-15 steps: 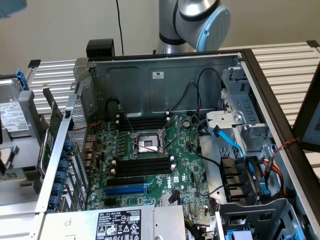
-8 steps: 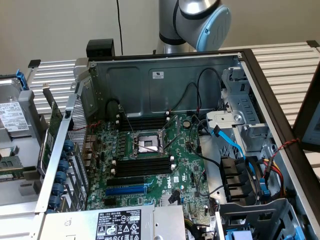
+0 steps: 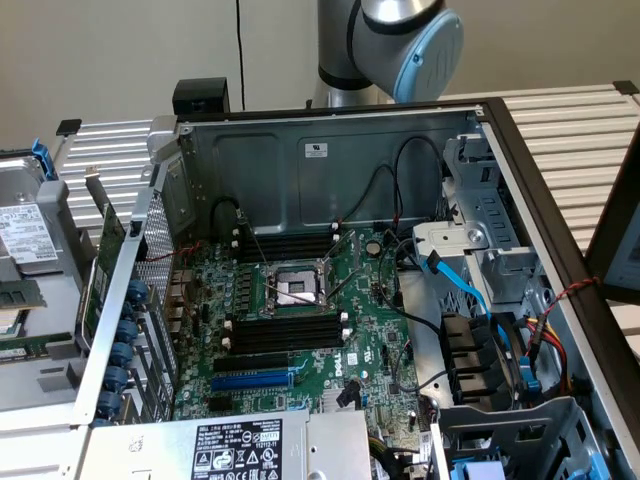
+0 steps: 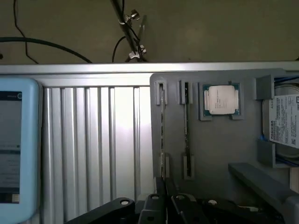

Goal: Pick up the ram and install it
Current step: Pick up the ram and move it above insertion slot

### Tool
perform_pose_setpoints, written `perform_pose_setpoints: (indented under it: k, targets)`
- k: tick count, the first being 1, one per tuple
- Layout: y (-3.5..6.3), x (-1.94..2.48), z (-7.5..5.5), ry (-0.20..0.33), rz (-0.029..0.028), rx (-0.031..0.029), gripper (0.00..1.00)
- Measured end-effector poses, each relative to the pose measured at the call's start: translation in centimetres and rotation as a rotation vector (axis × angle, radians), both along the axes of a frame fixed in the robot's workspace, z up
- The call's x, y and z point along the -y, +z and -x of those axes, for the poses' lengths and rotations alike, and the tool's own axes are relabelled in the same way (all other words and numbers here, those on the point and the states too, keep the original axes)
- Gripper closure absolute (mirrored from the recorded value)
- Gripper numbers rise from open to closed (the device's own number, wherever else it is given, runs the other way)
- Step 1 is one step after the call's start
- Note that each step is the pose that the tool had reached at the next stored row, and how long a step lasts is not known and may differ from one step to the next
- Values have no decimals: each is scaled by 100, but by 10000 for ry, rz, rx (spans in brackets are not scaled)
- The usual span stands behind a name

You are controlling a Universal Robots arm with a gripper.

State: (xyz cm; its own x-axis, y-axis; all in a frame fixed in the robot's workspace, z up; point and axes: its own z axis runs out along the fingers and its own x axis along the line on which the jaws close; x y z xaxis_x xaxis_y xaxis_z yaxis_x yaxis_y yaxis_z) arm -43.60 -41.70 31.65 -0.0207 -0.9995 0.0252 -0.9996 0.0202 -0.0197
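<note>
— two big things first: what are they?
— the desk point(image 4: 93, 140), bare ribbed aluminium, and the computer case point(image 3: 300, 160) on it. the case is open sheet steel around a green motherboard point(image 3: 370, 330). its long black slots point(image 3: 285, 330) with white end clips look unfilled.
— next size down?
— a grey tray point(image 4: 210, 149), matte moulded plastic with raised brackets. it carries a hard drive point(image 4: 285, 121) with a white label, a square processor point(image 4: 222, 99) with a dull metal lid, and one stick standing on edge; another is held above it.
— which stick is the ram?
— i take the ram point(image 4: 162, 135) to be the one in line with the pincer. it is a thin, flat, greenish board seen edge-on, each end lifted clear of its small grey bracket. the other stick point(image 4: 187, 135) stands just beside it, parallel and darker.
— and the pincer?
— the pincer point(image 4: 163, 189) is black metal and clenched, its jaws all but together. its tips sit right at the near end of the ram. they nip it.
— so what does the move turn on?
— the ram's long axis runs straight away from the tips. the jaws hold its flat sides, not its end. the stick is held above the tray, well apart from the slots, and i judge it already lifted.
</note>
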Motion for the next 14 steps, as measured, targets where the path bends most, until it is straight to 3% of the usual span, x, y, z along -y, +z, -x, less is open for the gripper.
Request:
perform_pose_setpoints:
  k: [14]
  targets:
    - [636, 9, -442, 0, -1, -5, 88]
